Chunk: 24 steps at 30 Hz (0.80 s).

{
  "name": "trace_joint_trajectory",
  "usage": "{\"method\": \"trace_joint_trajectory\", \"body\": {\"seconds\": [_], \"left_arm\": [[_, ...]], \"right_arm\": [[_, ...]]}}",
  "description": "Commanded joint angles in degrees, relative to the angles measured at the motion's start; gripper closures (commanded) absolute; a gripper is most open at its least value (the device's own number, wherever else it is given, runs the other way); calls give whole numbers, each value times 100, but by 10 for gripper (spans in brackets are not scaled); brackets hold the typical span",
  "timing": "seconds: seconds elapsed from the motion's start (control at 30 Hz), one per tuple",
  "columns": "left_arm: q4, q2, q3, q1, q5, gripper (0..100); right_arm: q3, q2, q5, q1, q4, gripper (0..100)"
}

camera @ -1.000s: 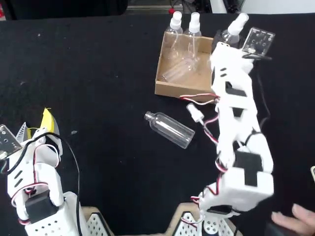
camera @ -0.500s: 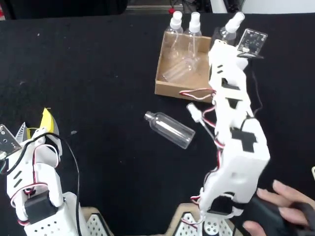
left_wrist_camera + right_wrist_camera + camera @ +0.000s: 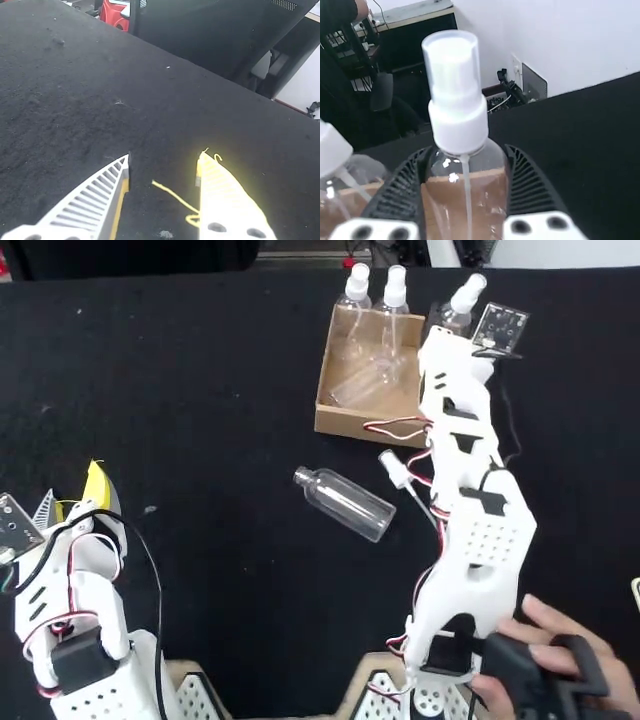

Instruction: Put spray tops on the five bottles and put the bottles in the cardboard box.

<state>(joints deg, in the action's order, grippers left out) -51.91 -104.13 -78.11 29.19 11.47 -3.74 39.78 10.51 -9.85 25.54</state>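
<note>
My right gripper (image 3: 465, 175) is shut on a clear bottle (image 3: 455, 100) with a white spray top, its black fingers (image 3: 400, 190) on both sides of the body. From above, this bottle (image 3: 460, 300) hangs tilted by the far right corner of the cardboard box (image 3: 340, 420). Two capped bottles (image 3: 357, 288) (image 3: 396, 288) stand at the box's far wall, and another bottle (image 3: 365, 385) lies inside. A capless bottle (image 3: 345, 503) lies on the table near a loose spray top (image 3: 397, 468). My left gripper (image 3: 162, 165) (image 3: 70, 498) is open over bare table at the near left.
The table (image 3: 200, 390) is covered in black cloth. The right arm (image 3: 470, 510) stretches from the near edge to the box, passing just right of the loose spray top. A person's hand (image 3: 570, 660) holds a black handle at the near right.
The right arm has swung slightly left with its bottle, closer to the box's far right corner. The hand at the near right has come further in. The left arm is still.
</note>
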Motion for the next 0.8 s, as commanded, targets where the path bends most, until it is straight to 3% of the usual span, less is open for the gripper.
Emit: {"method": "trace_joint_trajectory", "body": {"seconds": [0.0,0.17,0.3,0.53,0.77], "left_arm": [[-26,-35,84,13,35,787],[-26,-35,84,13,35,787],[-26,-35,84,13,35,787],[-18,-35,84,13,35,787],[-9,-35,84,13,35,787]], "right_arm": [[356,66,-299,97,229,962],[312,233,-862,105,747,962],[303,251,-897,97,765,958],[154,224,-879,185,756,740],[66,198,-879,193,800,721]]}}
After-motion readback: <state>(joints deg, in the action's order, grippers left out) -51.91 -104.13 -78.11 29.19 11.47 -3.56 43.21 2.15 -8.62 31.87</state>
